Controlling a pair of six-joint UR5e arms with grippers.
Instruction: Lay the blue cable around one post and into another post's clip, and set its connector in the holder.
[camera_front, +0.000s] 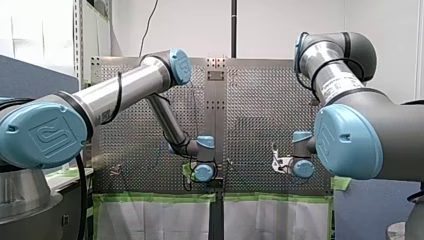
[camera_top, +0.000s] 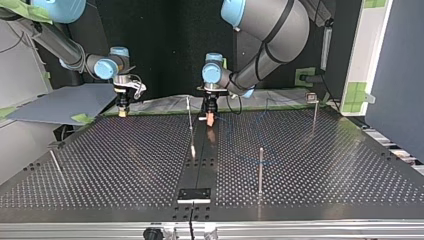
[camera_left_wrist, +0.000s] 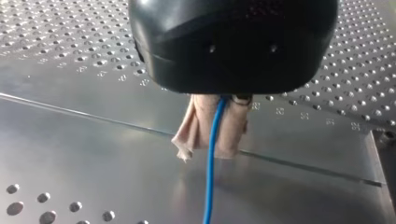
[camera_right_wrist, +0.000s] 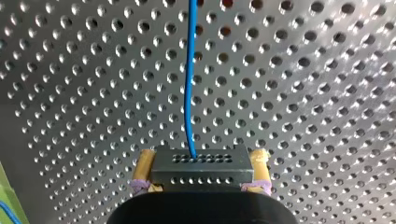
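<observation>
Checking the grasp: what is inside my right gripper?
My right gripper clamps a black connector, blue cable leaving its front. Its rear is covered by the gripper.

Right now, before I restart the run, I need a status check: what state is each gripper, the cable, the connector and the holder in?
My left gripper, shut on the blue cable between beige pads.
My right gripper, shut on the connector, yellow pads at its sides.
The blue cable, gripped; whether it rounds a post cannot be told.
The connector, held, not in the holder.
The holder, empty.
</observation>
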